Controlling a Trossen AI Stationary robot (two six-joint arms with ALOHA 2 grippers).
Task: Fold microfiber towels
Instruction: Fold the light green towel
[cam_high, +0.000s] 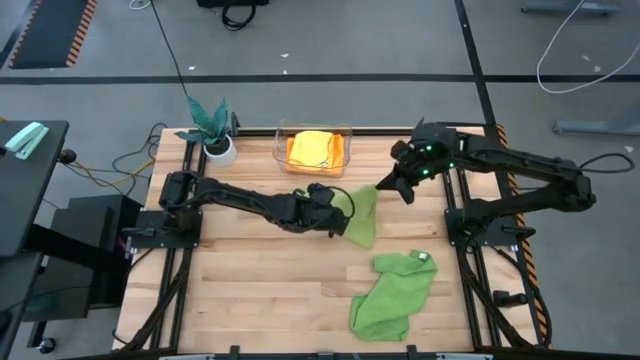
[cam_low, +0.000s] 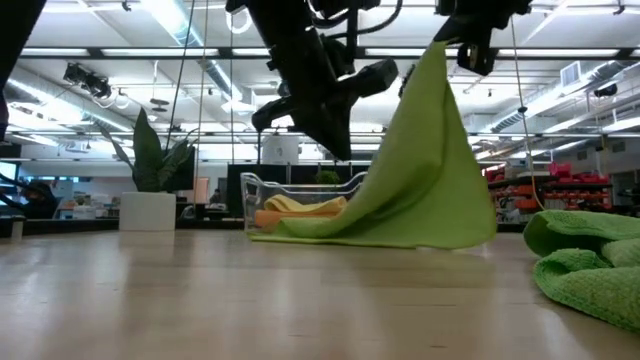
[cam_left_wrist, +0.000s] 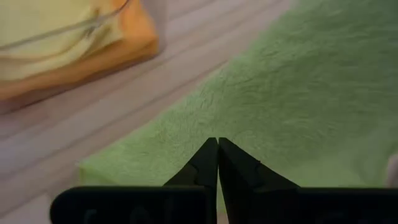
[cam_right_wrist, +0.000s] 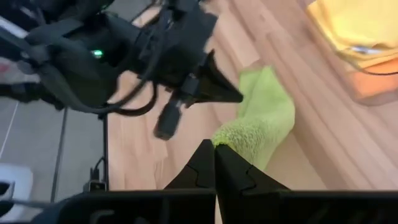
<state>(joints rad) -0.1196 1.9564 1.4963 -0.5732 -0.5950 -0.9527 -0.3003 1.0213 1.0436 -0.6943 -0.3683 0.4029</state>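
Right gripper (cam_right_wrist: 214, 148) clamped on corner of lime green towel (cam_high: 363, 215), corner lifted, rest draped down to table (cam_high: 260, 290) at centre. Left gripper (cam_left_wrist: 217, 144) fingers together, above same towel's near edge; contact with cloth cannot be told. Larger green towel (cam_high: 393, 295) crumpled near front right. Yellow towel (cam_high: 312, 146) over orange towel (cam_high: 296, 155) in clear bin (cam_high: 314, 128) at back. Potted plant (cam_high: 212, 125) beside bin.

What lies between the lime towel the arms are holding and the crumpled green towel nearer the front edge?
Only bare wood: in the high view a strip of table separates the lime towel from the green towel.
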